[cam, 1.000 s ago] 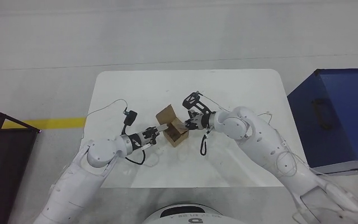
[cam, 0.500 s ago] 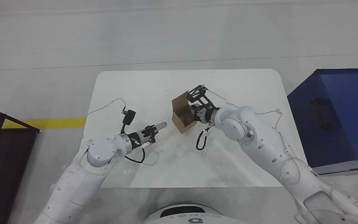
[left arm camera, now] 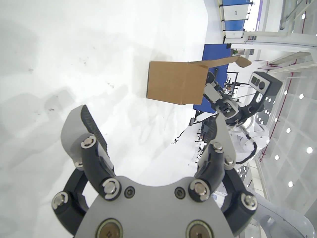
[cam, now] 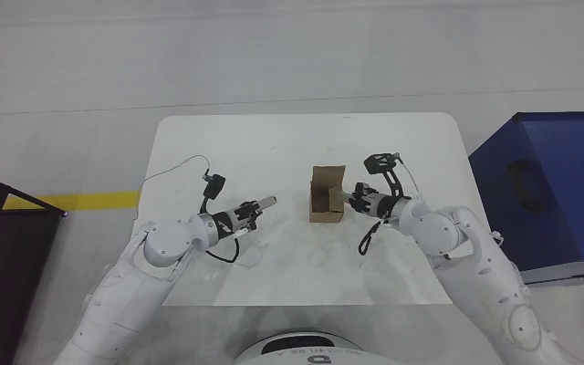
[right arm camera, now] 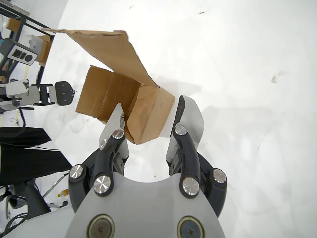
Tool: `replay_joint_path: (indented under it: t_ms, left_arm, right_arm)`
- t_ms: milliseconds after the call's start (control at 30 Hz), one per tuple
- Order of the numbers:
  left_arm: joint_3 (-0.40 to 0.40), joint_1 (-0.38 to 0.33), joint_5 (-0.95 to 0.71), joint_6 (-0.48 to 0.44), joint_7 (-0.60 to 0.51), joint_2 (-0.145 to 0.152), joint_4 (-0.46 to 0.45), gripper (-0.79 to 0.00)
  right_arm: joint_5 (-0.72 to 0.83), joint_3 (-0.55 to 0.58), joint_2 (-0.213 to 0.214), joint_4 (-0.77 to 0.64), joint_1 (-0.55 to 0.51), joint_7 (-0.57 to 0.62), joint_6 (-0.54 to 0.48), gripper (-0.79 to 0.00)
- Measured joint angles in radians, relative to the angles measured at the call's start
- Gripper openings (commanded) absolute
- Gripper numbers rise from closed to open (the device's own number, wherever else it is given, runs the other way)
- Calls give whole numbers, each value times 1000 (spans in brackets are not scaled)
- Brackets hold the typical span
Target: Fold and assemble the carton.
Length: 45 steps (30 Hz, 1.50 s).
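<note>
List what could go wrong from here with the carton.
The right gripper is open and straddles the carton's side wall, one finger seemingly inside; withdrawing could snag the wall and tip it. The left gripper is open and apart from it, so nothing braces it; pressing the raised lid flap might slide it across the table.

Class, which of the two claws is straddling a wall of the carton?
The right claw: it sits open astride the carton's wall. The left claw is open too, but well apart.
</note>
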Motion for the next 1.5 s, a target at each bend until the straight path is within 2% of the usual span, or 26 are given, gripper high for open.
replay_joint_path:
  t_ms: [167,267,300,400,567,667,967,1000,1033,1133,1200,1333,1500]
  left_arm:
    - [12,-20,8,20,-6,-4,0,0]
    - [19,-33,13,40,-7,-6,-3,0]
    - [22,-38,16,48,-6,-7,-4,-15]
    - [39,-63,21,78,-5,-12,-5,-40]
    - [104,-144,75,173,-15,-25,35,-31]
    - [157,-208,145,212,-21,-36,81,-18]
    - [289,-376,167,182,-59,-84,185,-3]
    - [305,-395,167,181,-62,-91,196,-25]
    - [326,-418,166,182,-65,-100,211,-83]
    - [377,-467,174,192,-76,-121,248,-317]
    - [405,-492,180,198,-85,-133,271,-431]
    - [462,-533,193,201,-104,-158,309,-462]
    - [476,-550,179,189,-95,-175,335,-493]
  right_arm:
    - [81,20,0,54,-33,-47,-93,-425]
    - [85,-18,-4,77,-21,-20,-151,-394]
    - [91,-33,-6,81,-15,-10,-173,-357]
    - [169,-69,-13,99,11,3,-255,-320]
    - [196,-63,-13,122,24,-19,-282,-256]
    - [197,-51,-11,124,13,-28,-290,-249]
    - [203,-30,-6,113,-23,-55,-314,-252]
    - [203,-28,-5,112,-26,-57,-315,-259]
    - [202,-26,-5,112,-30,-61,-316,-262]
    - [200,-22,-4,112,-40,-68,-320,-271]
    - [202,-24,-4,111,-44,-71,-325,-274]
    - [207,-32,-4,112,-45,-71,-332,-274]
    - [209,-37,-5,116,-41,-72,-336,-271]
